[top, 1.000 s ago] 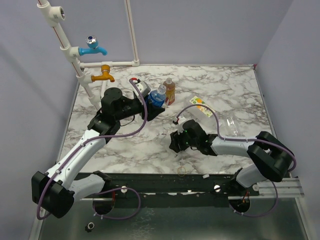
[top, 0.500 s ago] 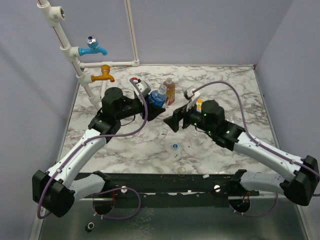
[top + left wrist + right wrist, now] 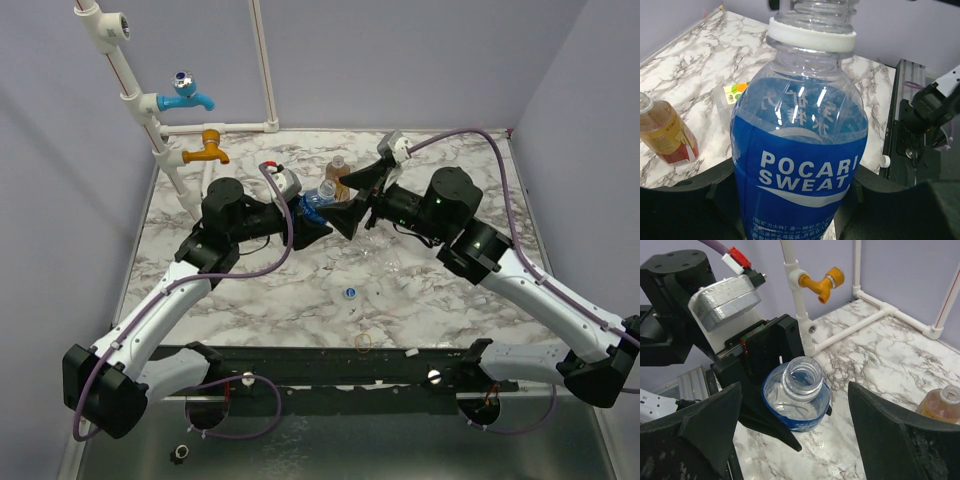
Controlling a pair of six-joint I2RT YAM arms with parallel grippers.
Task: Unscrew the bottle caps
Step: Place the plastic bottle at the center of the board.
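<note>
My left fingers (image 3: 685,200) are clamped on either side of a clear plastic bottle (image 3: 799,165), black pads pressed against its blue wrap, so my left gripper (image 3: 308,215) holds it neck up above the grey-veined marble table (image 3: 270,295). The wrap reads POCARI SWEAT in white capitals over a white swoosh. The small print below is unreadable, and pale characters show mirrored through the far side. The neck is already uncapped, with ridged screw thread, an open round mouth and one white collar ring beneath. My right fingers (image 3: 705,430) are spread wide and hold nothing, and my right gripper (image 3: 355,200) is closing with that open mouth between its fingers. Close behind stands one amber bottle (image 3: 340,178) with a red and gold label and a pale top, its writing too small to read. Nearer my bases, clear bottles (image 3: 382,260) lie on the marble, at least two, too glassy to count surely. Among them sits one small blue-and-white cap (image 3: 350,293), and I cannot tell whether it lies loose or sits on a bottle. A yellow-green label (image 3: 735,92) with an orange picture shows on clear plastic. One thin yellowish ring (image 3: 363,341) lies by the table's front edge. On the white pipe (image 3: 125,70) at the back left sit two taps, a blue tap (image 3: 187,95) above an orange tap (image 3: 208,150)
</note>
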